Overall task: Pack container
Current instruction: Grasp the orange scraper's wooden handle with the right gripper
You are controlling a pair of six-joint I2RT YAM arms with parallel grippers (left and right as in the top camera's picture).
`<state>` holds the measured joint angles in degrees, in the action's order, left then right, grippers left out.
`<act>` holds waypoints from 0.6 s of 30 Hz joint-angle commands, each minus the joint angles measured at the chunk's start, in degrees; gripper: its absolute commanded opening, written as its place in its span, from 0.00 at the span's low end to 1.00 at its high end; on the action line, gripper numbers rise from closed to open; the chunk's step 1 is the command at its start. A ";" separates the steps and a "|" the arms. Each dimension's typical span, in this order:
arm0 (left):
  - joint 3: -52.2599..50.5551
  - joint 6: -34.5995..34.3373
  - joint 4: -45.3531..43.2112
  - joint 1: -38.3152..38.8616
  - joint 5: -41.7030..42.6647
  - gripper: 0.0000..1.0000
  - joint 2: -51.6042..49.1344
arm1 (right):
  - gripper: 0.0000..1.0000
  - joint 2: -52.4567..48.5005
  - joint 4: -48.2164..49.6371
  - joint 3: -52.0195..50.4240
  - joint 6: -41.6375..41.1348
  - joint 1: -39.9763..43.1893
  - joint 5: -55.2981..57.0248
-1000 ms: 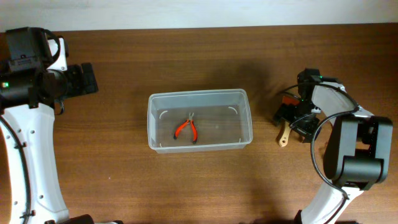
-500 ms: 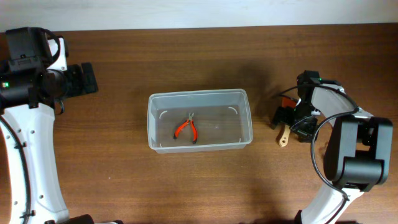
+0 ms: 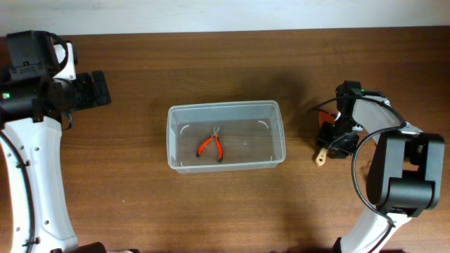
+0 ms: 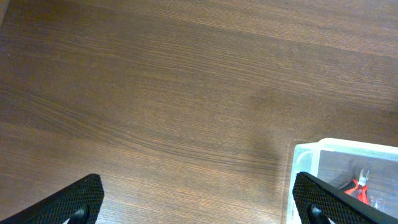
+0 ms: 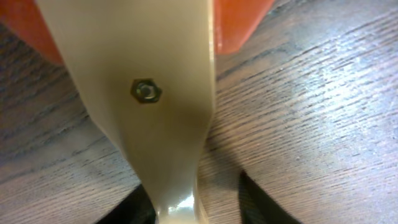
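My left gripper (image 4: pixel 199 200) hangs over the bare table (image 4: pixel 155 93) with its fingers spread wide and nothing between them. The container (image 3: pixel 225 137) sits mid-table to its right, with red-handled pliers (image 3: pixel 211 146) lying inside. Farther right, well apart from the tub, my right gripper (image 3: pixel 329 138) is down over a cream-handled tool (image 5: pixel 155 93). The handle lies between my fingers, but I cannot tell whether they pinch it.

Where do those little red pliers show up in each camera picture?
Overhead: pliers near the centre, inside the container.
Left wrist: bottom right corner, inside the container.
Right wrist: not in it.
Shared landmark: the clear container, in overhead and left wrist.
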<state>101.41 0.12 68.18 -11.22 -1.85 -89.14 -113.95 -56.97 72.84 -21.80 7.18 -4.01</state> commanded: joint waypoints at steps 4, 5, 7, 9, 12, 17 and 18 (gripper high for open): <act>-0.24 -0.55 0.02 0.09 0.61 0.99 0.72 | 0.32 -1.73 0.90 -1.97 0.39 -0.09 -0.74; -0.22 -0.55 0.04 0.09 0.61 0.99 0.72 | 0.32 -1.73 0.90 -1.97 0.39 -0.09 -0.74; -0.24 -0.55 0.02 0.09 0.59 0.99 0.72 | 0.31 -1.73 0.92 -1.97 0.39 -0.09 -0.74; -0.22 -0.55 0.02 0.09 0.61 0.99 0.72 | 0.30 -1.73 0.92 -1.97 0.39 -0.09 -0.74; -0.24 -0.55 0.07 0.09 0.61 0.99 0.72 | 0.23 -1.73 0.96 -1.95 0.39 -0.09 -0.72; -0.22 -0.55 0.37 0.09 0.61 0.99 0.72 | 0.04 -1.70 1.38 -1.90 0.42 -0.09 -0.72; -0.24 -0.55 0.50 0.09 0.61 0.99 0.72 | 0.04 -1.70 1.36 -1.88 0.42 -0.04 -0.72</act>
<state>101.41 0.12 68.25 -11.22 -1.87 -89.14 -113.69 -56.77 72.86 -21.43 7.18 -4.25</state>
